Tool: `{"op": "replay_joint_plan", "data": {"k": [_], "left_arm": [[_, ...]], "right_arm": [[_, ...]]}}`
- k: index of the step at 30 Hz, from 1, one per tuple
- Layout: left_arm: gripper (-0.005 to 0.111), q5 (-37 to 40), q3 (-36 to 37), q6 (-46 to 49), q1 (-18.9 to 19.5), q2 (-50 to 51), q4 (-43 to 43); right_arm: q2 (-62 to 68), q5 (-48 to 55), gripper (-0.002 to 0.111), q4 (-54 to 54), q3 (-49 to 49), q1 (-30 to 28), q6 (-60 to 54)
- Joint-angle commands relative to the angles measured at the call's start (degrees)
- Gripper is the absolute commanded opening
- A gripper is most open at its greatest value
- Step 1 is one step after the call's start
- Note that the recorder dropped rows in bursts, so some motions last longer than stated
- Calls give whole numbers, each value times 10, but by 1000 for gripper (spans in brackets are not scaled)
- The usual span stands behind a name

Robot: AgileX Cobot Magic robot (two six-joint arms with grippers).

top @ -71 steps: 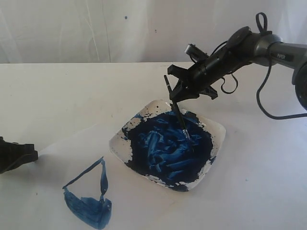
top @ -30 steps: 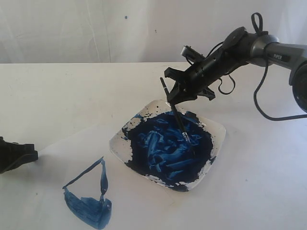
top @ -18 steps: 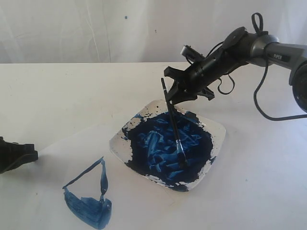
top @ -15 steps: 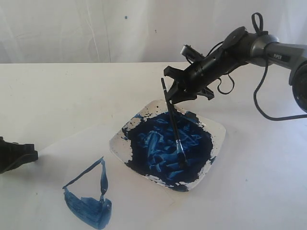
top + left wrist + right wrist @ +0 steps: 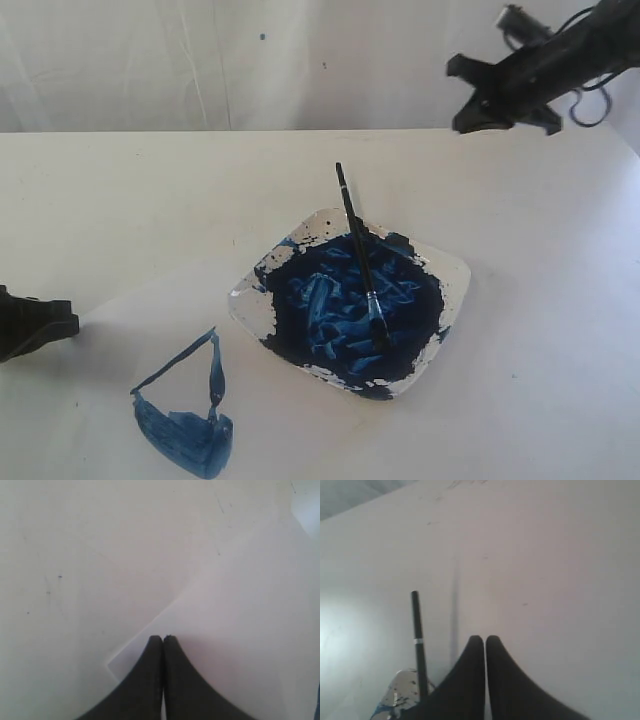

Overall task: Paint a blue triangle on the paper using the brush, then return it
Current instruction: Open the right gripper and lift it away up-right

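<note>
The black-handled brush lies free across the white plate, its bristles in the dark blue paint and its handle end sticking out past the far rim; the handle also shows in the right wrist view. A rough blue triangle is painted on the paper at the front left. My right gripper hangs high at the back right, well away from the brush, shut and empty. At the left edge rests my left gripper, shut on nothing, its tips over a corner of the paper.
A white table carries everything, with a pale curtain wall behind it. The plate's blue paint mass sits right of the paper.
The right gripper let go of the brush, which dropped to lie across the plate. It then rose and drew back to the upper right and shut. The left arm stayed still.
</note>
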Motion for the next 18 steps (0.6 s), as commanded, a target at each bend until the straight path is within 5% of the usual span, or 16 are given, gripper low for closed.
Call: {"op": "replay_joint_plan", "data": {"k": [1,10,18], "left_arm": [[0,73,3,3,0,6,5],[0,73,3,3,0,6,5],[0,73,3,3,0,6,5]], "right_arm": [[-56,30,0,-58,-1,-61,10],[-201,18,0,-73,3,-158,-14],[-467,-28,0,22,144,-200,-89]]}}
